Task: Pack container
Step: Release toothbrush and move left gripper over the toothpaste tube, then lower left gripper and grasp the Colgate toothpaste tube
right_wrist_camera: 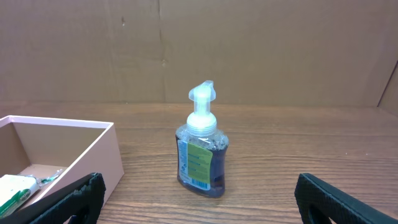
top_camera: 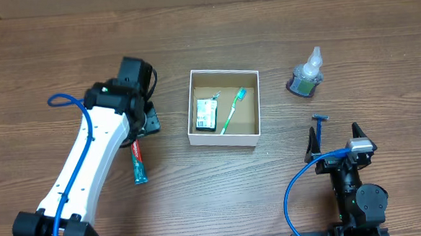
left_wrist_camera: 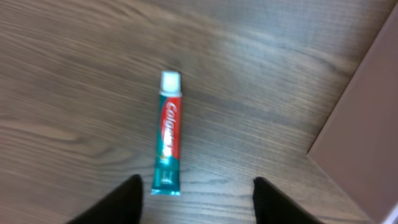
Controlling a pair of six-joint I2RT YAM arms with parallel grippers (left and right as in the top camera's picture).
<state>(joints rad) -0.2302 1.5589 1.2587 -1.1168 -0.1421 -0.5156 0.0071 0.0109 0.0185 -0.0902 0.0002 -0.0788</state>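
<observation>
White outside and brown inside, the box (top_camera: 223,140) sits between my two arms. My left gripper (left_wrist_camera: 196,202) hangs just left of it, fingers spread and empty; a toothpaste tube (left_wrist_camera: 169,134) lies flat ahead of them, and the box wall shows off to their right. My right gripper (right_wrist_camera: 199,205) is wide open too, holding nothing, with the box corner ahead of its left finger and a pump bottle (right_wrist_camera: 202,149) standing straight ahead. Inside the box lie a white-and-green packet (top_camera: 207,114) and a green toothbrush (top_camera: 232,111), side by side. A blue razor (top_camera: 320,123) lies near the right gripper, outside the box.
</observation>
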